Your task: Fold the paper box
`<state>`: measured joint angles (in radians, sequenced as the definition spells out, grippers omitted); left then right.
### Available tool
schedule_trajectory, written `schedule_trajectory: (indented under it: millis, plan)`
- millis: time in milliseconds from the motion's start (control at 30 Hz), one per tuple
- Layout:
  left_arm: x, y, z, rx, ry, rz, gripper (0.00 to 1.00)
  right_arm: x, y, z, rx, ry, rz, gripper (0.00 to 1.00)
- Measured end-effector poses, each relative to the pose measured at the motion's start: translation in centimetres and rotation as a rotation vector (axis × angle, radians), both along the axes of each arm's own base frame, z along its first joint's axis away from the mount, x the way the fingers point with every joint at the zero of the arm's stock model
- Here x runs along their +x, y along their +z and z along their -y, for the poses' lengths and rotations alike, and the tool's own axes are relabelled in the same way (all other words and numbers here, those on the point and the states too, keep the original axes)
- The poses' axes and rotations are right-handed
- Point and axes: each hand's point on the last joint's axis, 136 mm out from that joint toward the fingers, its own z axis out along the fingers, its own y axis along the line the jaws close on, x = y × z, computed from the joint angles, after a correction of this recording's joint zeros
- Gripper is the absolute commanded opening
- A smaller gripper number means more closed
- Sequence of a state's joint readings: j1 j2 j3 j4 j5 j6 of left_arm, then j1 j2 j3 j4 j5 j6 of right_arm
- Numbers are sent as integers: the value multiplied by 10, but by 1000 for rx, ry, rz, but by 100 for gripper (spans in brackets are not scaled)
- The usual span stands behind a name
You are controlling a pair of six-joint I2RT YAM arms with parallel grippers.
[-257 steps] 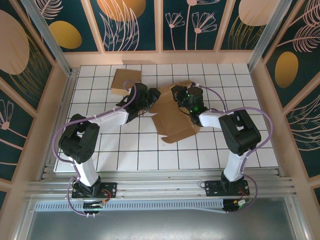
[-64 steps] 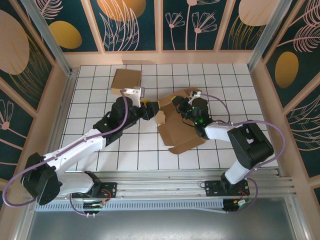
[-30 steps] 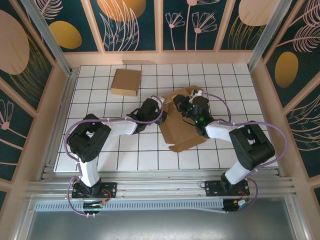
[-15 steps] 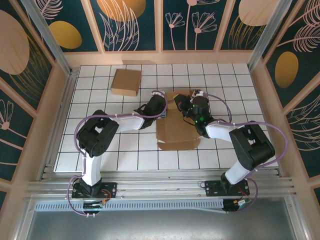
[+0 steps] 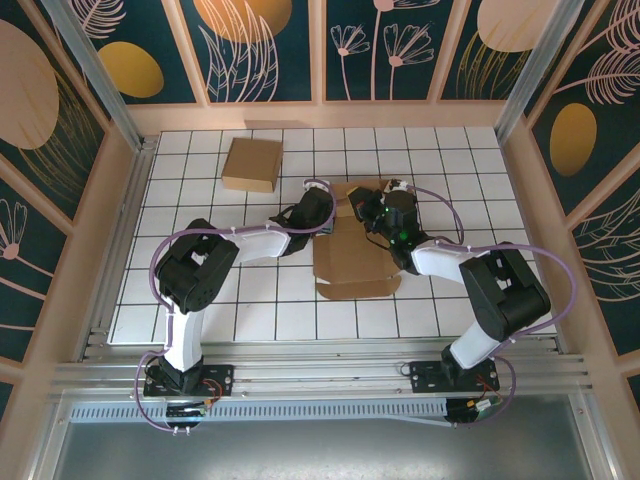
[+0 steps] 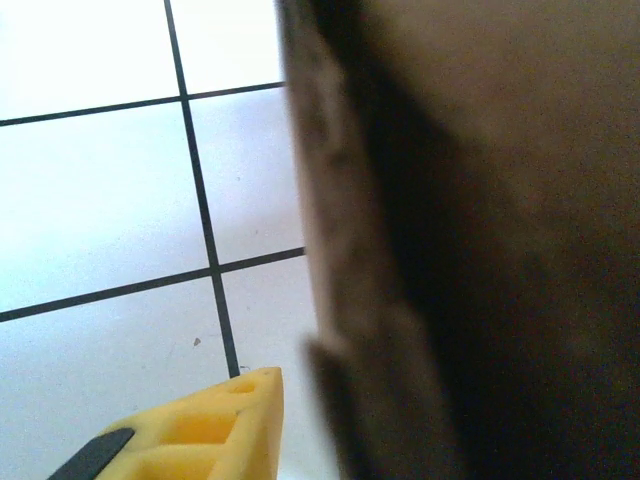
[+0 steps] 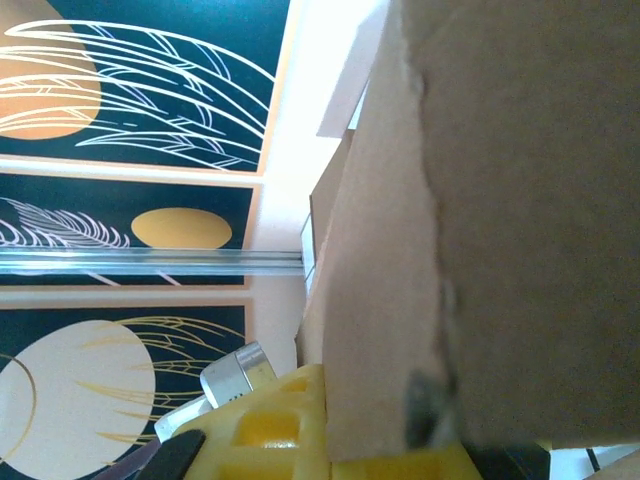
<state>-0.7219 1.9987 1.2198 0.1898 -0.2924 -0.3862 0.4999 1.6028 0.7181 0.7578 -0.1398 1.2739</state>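
We see the paper box [image 5: 352, 262] as a brown cardboard blank, unfolded and lying mostly flat mid-workspace. Its near edge is straight, with small tabs at the corners, and its far flaps are raised.

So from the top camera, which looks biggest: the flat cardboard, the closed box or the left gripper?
Largest: flat cardboard.
Middle: closed box.
Smallest: left gripper, at the cardboard's edge.

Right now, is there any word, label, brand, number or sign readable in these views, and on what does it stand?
None can be read.
The unfolded brown cardboard box, the small closed brown cardboard box and the white gridded table are plain; the dark wall panels carry only plant drawings, no writing.
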Motion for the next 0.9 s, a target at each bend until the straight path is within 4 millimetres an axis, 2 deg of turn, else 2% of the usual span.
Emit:
schedule_trajectory:
  millis: [33, 133, 233, 267, 333, 400, 433, 500, 567, 667, 767, 800, 833, 867, 900]
  plan:
    - [1, 1, 0, 9, -4, 5, 0, -1, -1, -1, 3, 9, -6, 18]
    - [4, 1, -4, 43, -15, 16, 0, -6, -5, -4, 4, 29, -30, 31]
    - [5, 1, -5, 86, -48, 31, 0, -6, -3, 1, -4, 27, -39, 35]
    - [5, 1, -4, 97, -58, 35, 0, -6, -1, 4, -5, 23, -38, 32]
    - [4, 1, -4, 122, -82, 44, 0, -3, 4, 11, -6, 11, -24, 18]
    - [5, 1, -4, 135, -92, 50, 24, -2, 2, 14, -11, 9, -31, 11]
    - [5, 2, -3, 141, -97, 53, 27, -2, 0, 15, -10, 10, -38, 10]
    - [6, 4, -4, 148, -101, 52, 27, -2, 1, 15, -3, 10, -37, 10]
    - [9, 6, -2, 150, -104, 50, 24, -1, 3, 15, 7, 10, -34, 10]
    - [14, 10, 1, 140, -110, 54, 0, 0, 4, 15, 16, 6, -31, 11]
    - [14, 8, 2, 127, -111, 46, 1, 1, 3, 15, 16, 5, -32, 11]
    - [14, 8, 2, 126, -111, 44, 13, 1, 2, 15, 16, 5, -33, 11]
    - [14, 7, 2, 121, -111, 43, 29, 1, 2, 15, 15, 5, -34, 11]
    - [13, 6, 2, 119, -112, 41, 40, 1, 2, 15, 15, 5, -34, 10]
    - [11, 4, 2, 114, -114, 36, 41, 1, 1, 15, 14, 5, -35, 10]
